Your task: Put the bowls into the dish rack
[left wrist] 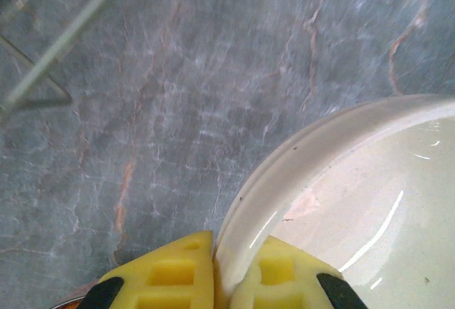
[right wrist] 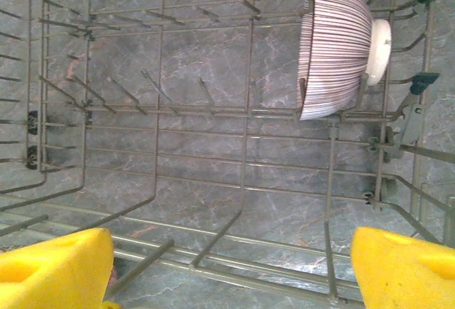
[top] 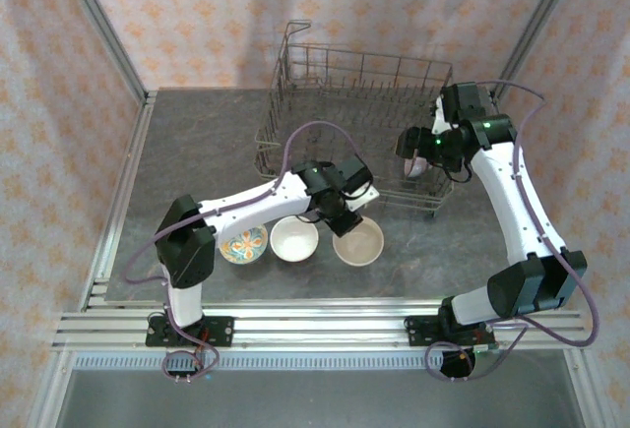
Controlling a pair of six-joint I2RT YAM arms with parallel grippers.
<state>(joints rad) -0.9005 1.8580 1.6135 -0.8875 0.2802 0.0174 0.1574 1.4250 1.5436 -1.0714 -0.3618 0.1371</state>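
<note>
My left gripper [top: 348, 214] [left wrist: 217, 248] is shut on the far left rim of a cream bowl [top: 360, 245] [left wrist: 370, 202] that is lifted off the table, one yellow finger [left wrist: 167, 273] outside the rim and one inside. To its left sit a plain white bowl [top: 294, 239] and an orange-and-blue floral bowl [top: 243, 245]. Behind them stands the grey wire dish rack [top: 366, 66] [right wrist: 245, 96]. A mauve striped bowl [top: 417, 165] [right wrist: 334, 46] stands on edge between tines at the rack's right end. My right gripper [top: 413, 151] [right wrist: 231, 266] hangs open over the rack floor, holding nothing.
The grey marbled table [top: 197, 152] has free room left of the rack. Upright tines cover the rack floor below my right gripper. An aluminium frame rail [top: 295, 325] runs along the near edge, and patterned walls close off the back and sides.
</note>
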